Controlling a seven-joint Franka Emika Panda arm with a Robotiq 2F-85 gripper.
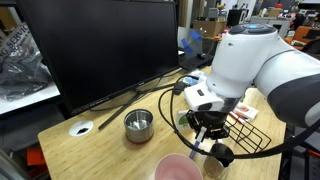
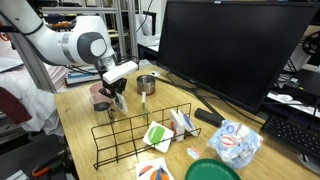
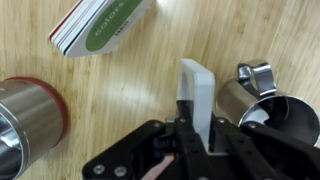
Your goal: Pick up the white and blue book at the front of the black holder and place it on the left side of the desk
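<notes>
In the wrist view my gripper (image 3: 193, 125) is shut on a thin white book (image 3: 197, 85), held edge-up above the wooden desk (image 3: 120, 90); any blue on it is hidden. In both exterior views the gripper (image 1: 207, 138) (image 2: 118, 99) hangs low over the desk beside the black wire holder (image 1: 252, 137) (image 2: 125, 140), outside it. A green and white book (image 3: 100, 25) stands upright on the desk; it also shows in an exterior view (image 2: 158, 137) by the holder. Another white booklet (image 2: 180, 122) leans at the holder.
A steel cup (image 1: 138, 123) (image 2: 146, 84) (image 3: 258, 100) and a pink cup (image 1: 178, 168) (image 2: 100, 92) stand close to the gripper. A large black monitor (image 1: 100, 45) (image 2: 230, 50) fills the back. A remote (image 2: 208, 117), a plastic bag (image 2: 238, 140) and a green bowl (image 2: 212, 171) lie beyond the holder.
</notes>
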